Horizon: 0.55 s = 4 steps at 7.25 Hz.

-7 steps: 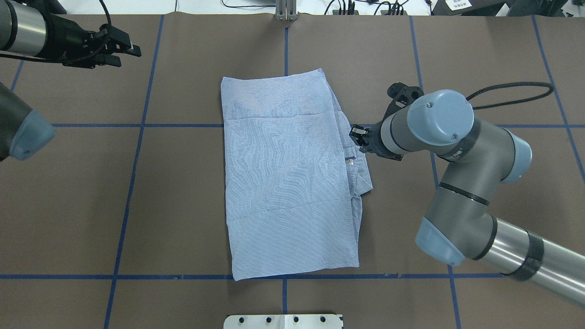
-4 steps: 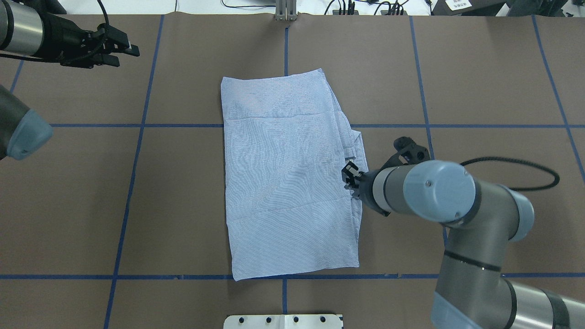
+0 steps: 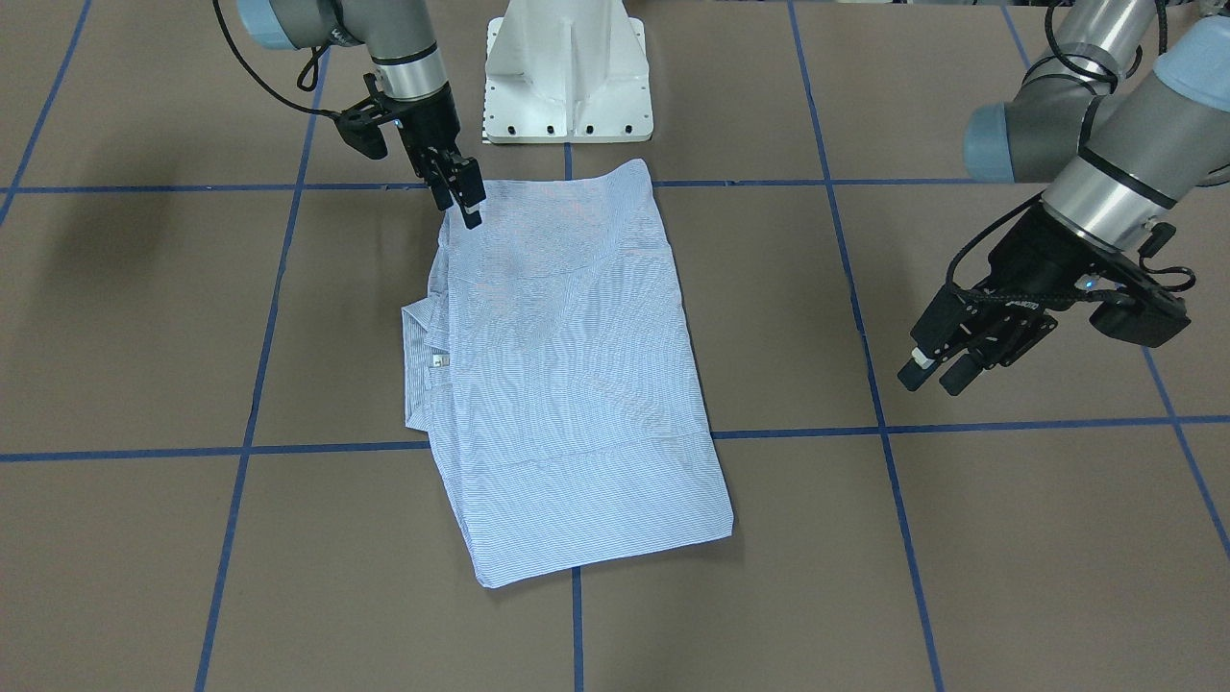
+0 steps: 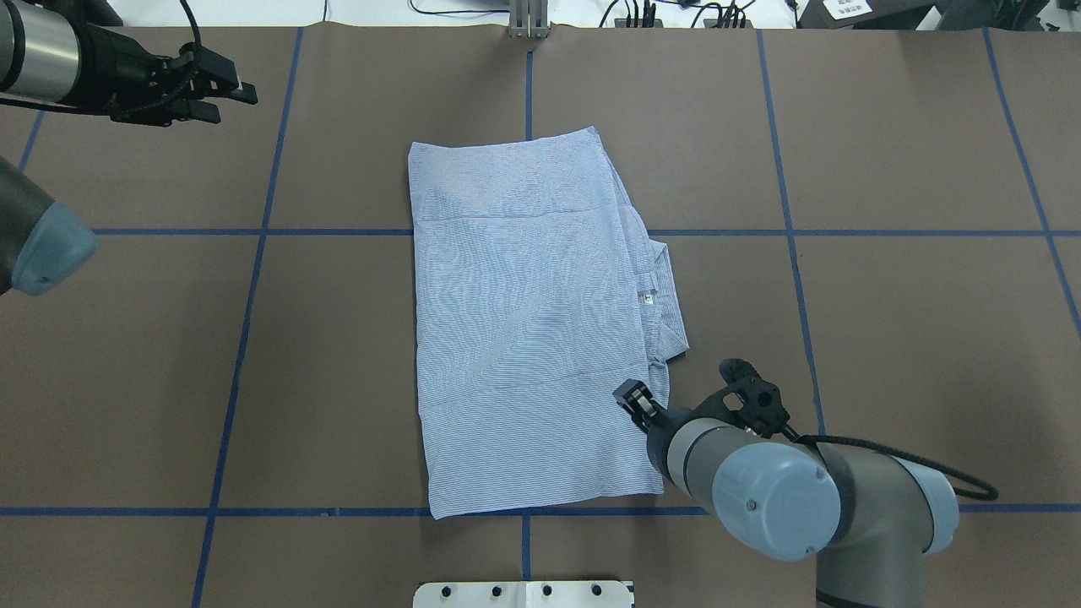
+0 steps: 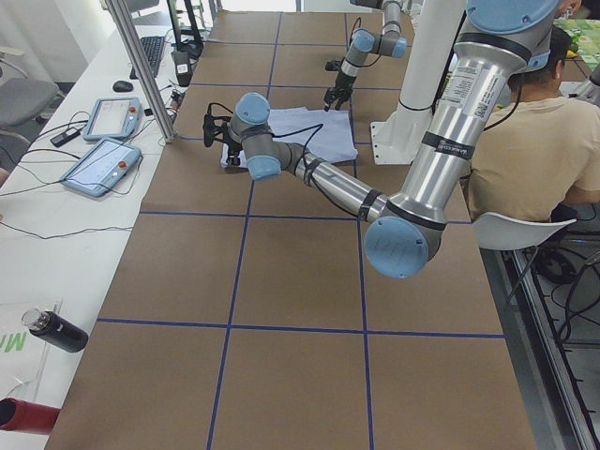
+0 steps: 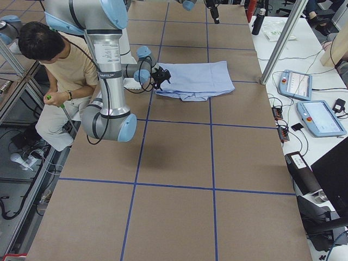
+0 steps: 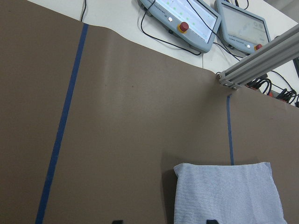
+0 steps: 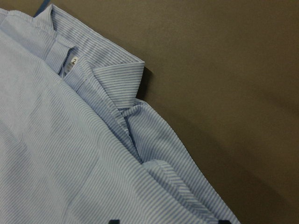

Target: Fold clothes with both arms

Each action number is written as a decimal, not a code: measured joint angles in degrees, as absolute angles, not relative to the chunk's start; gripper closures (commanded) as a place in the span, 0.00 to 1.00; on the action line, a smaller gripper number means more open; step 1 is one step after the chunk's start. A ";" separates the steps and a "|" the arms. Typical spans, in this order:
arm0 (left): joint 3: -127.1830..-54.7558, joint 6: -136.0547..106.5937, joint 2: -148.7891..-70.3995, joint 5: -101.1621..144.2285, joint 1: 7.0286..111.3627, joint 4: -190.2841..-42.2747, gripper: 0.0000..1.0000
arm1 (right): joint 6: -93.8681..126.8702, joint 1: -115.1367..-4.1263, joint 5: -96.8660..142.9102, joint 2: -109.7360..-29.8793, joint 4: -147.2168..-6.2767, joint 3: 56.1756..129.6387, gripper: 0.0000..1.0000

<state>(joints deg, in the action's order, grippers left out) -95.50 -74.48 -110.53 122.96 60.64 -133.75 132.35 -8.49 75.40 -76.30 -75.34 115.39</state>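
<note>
Brown paper crossed with blue tape lines covered the table (image 4: 887,127), and the shirt (image 4: 524,321) was laid at its middle, folded into a long rectangle, with the collar (image 4: 663,287) jutting from its right edge. The right gripper (image 4: 631,394) was held spread and empty over the shirt's near right edge. The left gripper (image 3: 932,377) was seen open, also empty, well apart at the far left. If only the top layer were pinched, the fold could be peeled open. Pulled by one arm alone, the cloth might be dragged askew.
</note>
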 measured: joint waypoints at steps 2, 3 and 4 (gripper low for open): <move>-95.80 -74.51 -110.72 122.96 60.61 -132.89 0.33 | 132.52 -7.05 74.18 -76.67 -75.34 115.21 0.25; -95.85 -74.52 -110.78 122.96 60.54 -132.72 0.33 | 132.53 -6.52 74.01 -76.81 -75.40 115.01 0.26; -95.85 -74.53 -110.80 122.96 60.49 -132.66 0.33 | 132.54 -6.30 73.99 -77.08 -75.45 114.99 0.26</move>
